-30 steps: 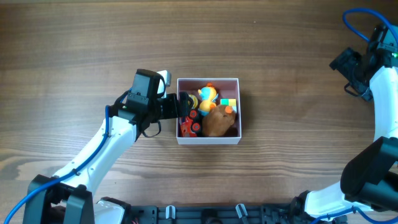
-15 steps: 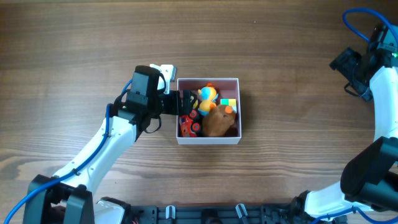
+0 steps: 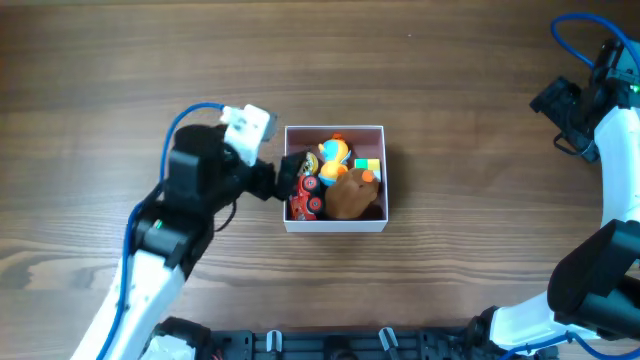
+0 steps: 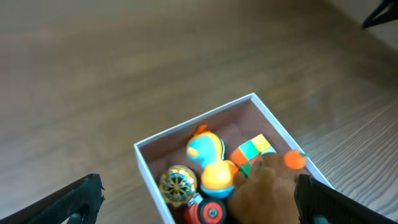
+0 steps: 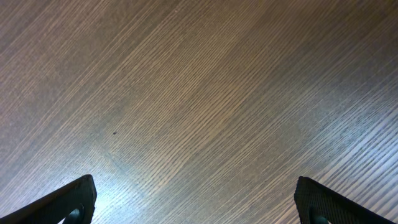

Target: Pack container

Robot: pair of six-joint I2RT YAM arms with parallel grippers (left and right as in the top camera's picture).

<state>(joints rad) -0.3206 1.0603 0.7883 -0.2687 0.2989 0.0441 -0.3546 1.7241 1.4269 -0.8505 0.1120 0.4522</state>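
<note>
The container (image 3: pixel 336 228), a square white-walled box with a pink inside, sits mid-table. It holds a blue and orange toy (image 3: pixel 333 152), a colourful cube (image 3: pixel 368 167), a brown plush (image 3: pixel 350 196), a red car (image 3: pixel 305 204) and a gold ball (image 4: pixel 177 185). My left gripper (image 3: pixel 290 174) hangs above the box's left wall, open and empty. In the left wrist view the box wall (image 4: pixel 193 122) and toys lie below the spread fingers (image 4: pixel 199 208). My right gripper (image 3: pixel 555 100) is far off at the right edge, open over bare wood (image 5: pixel 196 205).
Bare wooden tabletop (image 3: pixel 450 60) lies all around the box. The right arm (image 3: pixel 620 150) runs along the right edge.
My left arm has risen, its fingers lifting out of the box's left side. The toys and the right arm have not moved.
</note>
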